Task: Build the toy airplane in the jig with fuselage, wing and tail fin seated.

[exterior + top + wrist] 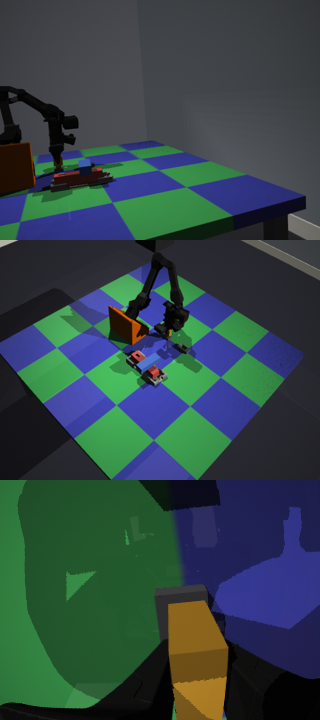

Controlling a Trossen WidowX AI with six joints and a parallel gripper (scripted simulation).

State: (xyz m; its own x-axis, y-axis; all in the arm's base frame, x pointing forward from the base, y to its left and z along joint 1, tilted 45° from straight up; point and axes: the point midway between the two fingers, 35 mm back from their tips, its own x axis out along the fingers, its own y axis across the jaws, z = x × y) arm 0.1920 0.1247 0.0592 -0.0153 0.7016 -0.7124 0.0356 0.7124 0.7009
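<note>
The red fuselage (141,359) (73,178) lies in the grey cradle (156,382) (58,188). The blue wing (148,363) (85,169) sits crosswise on top of its middle. The fuselage's tail socket shows as an open square hole. My gripper (169,332) (57,162) (197,647) points down and is shut on the yellow tail fin (169,334) (58,166) (197,630). The fin is upright at a small dark grey stand (168,338) (58,169) (162,607). Its lower end and tab are hidden, so I cannot tell whether it is lifted.
A second dark stand (180,345) (93,164), with an opening in its top, is to the right of the fin in the top view. A large orange angled panel (120,326) (16,165) stands to the left, near the arm's base and the cradle.
</note>
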